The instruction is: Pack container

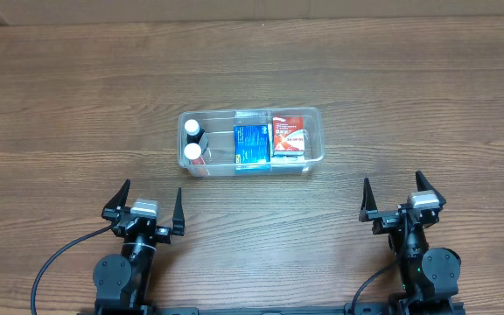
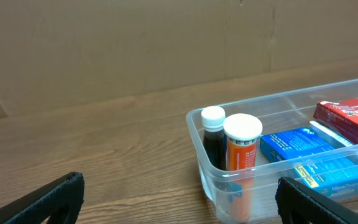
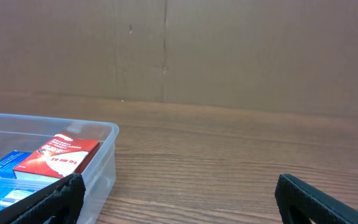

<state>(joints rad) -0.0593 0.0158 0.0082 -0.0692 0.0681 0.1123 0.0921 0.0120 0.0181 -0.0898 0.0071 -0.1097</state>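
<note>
Clear container point(image 1: 208, 113) at mid-tabletop point(image 1: 77, 87), open side up, long axis running left to right. Two upright white-capped bottles point(image 1: 193, 151) occupy its left end, a blue box point(image 1: 252, 146) the middle, a red box point(image 1: 289, 136) the right. Left claw point(image 1: 154, 186) and right claw point(image 1: 392, 178), both spread wide and empty, sit nearer the robot, apart from it

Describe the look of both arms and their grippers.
Both arms are black, with rounded joint housings. The left gripper and right gripper each have two thin, pointed black fingers, with a small silver-grey block behind them. A black cable curves out from near each arm's base.
</note>
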